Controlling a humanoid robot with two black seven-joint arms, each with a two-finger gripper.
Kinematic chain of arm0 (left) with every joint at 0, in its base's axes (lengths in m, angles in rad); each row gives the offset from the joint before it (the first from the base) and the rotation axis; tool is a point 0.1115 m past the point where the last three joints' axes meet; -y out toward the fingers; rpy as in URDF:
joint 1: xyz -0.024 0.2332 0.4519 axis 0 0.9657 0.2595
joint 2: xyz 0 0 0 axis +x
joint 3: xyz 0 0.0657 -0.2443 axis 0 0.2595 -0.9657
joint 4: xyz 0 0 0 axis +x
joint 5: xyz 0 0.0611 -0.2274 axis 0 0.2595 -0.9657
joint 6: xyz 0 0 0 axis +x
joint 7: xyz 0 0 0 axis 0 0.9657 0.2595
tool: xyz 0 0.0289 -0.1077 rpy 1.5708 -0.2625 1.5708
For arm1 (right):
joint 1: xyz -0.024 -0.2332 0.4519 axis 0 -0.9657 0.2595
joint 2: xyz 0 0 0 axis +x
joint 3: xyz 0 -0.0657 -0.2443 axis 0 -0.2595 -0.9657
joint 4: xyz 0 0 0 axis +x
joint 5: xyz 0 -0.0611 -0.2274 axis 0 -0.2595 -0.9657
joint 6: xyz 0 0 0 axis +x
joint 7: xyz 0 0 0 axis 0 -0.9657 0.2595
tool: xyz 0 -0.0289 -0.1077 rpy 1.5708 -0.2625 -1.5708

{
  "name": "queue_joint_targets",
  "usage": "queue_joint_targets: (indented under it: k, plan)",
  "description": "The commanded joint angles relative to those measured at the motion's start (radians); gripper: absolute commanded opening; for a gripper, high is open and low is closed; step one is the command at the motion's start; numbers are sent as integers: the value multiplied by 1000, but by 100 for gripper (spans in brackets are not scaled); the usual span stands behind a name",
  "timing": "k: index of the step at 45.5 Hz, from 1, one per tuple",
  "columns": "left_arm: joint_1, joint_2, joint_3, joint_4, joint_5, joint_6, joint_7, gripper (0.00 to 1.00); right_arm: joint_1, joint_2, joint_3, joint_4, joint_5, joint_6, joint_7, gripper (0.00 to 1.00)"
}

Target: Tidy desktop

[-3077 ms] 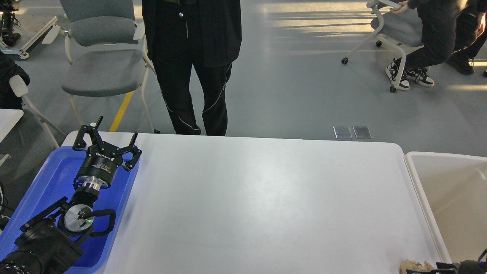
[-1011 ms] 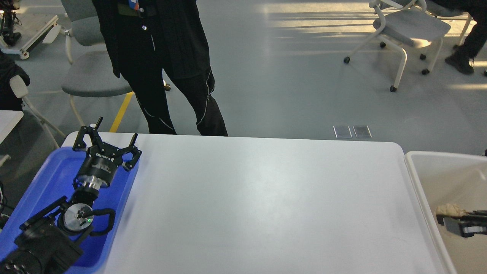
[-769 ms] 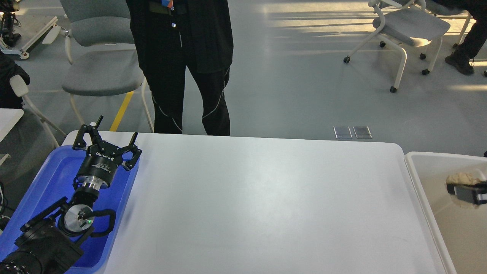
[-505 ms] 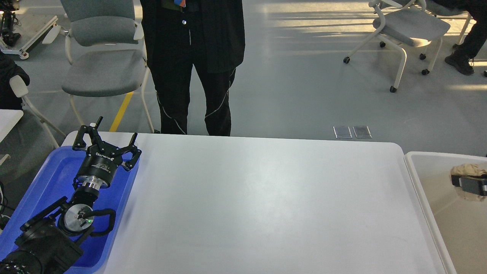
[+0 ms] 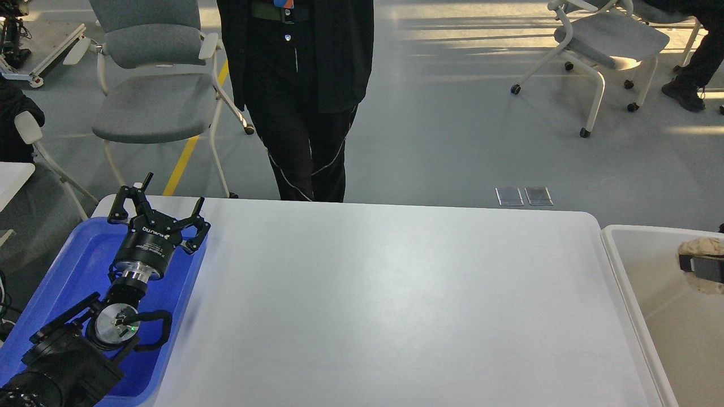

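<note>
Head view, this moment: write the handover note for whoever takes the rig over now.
Left gripper: open, holding nothing, above the far end of the blue tray.
Right gripper: only partly in view at the right edge, over the off-white bin, with a crumpled tan wad against it; open or shut cannot be told.
Desktop: nothing lies on it.
Left to do: get the wad into the bin, if not already released.

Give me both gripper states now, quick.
Left gripper: open, empty, over the blue tray.
Right gripper: at the frame edge over the bin, with a crumpled beige wad; open or closed cannot be told.
</note>
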Motion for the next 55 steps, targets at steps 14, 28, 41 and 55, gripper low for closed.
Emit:
queue_joint_targets:
  k: [14, 28, 41, 55]
  plan:
    - [0, 0, 1, -1, 0, -1, 0, 100, -2, 17, -6, -2, 2, 2, -7, 0]
    - [0, 0, 1, -1, 0, -1, 0, 100, -59, 84, -8, -229, 155, -61, 5, 0]
    - [0, 0, 1, -1, 0, -1, 0, 100, -134, 157, -8, -489, 500, -75, 33, 0]
    - [0, 0, 1, -1, 0, -1, 0, 100, -387, 336, 6, -626, 758, -244, 33, 0]
